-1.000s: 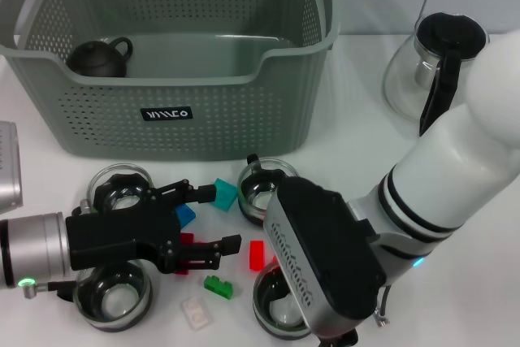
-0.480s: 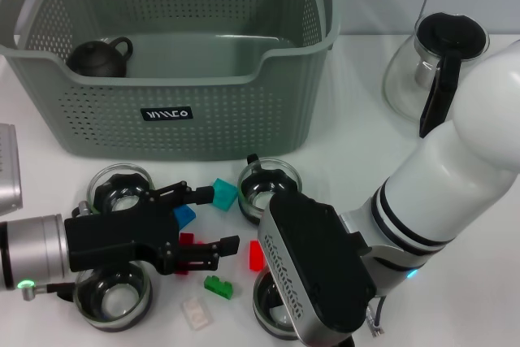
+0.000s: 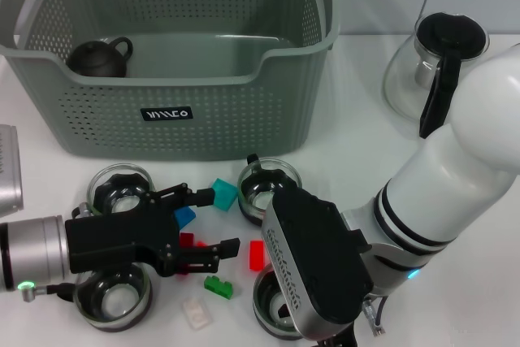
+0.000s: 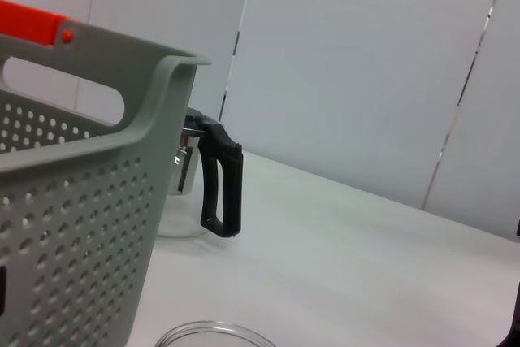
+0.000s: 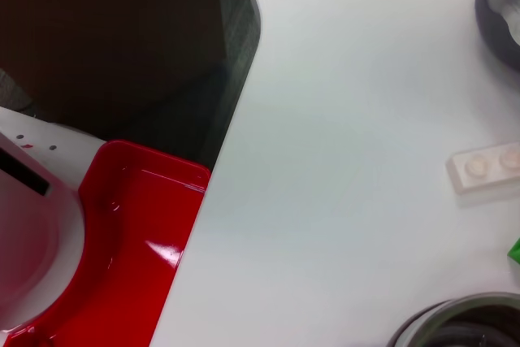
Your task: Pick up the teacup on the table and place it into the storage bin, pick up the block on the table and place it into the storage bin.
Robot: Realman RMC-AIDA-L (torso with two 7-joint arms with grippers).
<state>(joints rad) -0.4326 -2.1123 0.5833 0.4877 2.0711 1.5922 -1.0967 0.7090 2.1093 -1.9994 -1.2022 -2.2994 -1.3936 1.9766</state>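
— So where's your left gripper [image 3: 213, 221] right now?

— Low over the tabletop [image 3: 357, 152] near its front edge, reaching in from the left edge. Your jaws stand wide apart, with a dark red block [image 3: 187, 240] and a blue block [image 3: 185, 215] lying between them; neither finger touches a block that you can make out.

— And the other blocks?

— You have a teal block [image 3: 223, 194] just past the upper fingertip, a bright red block [image 3: 257, 254] and a green block [image 3: 217, 285] close by, and a pale block [image 3: 195, 312] nearer the front edge.

— The teacups?

— Glass teacups [image 3: 268, 182] ring the blocks, all on the tabletop.

— The storage bin [image 3: 171, 111]?

— It sits at the back left and holds a dark teapot [image 3: 99, 56]. A glass carafe [image 3: 424, 62] stands near the back right corner.

— Your right gripper [image 3: 317, 274]?

— Its housing hangs over a front teacup; I cannot tell how its jaws stand.
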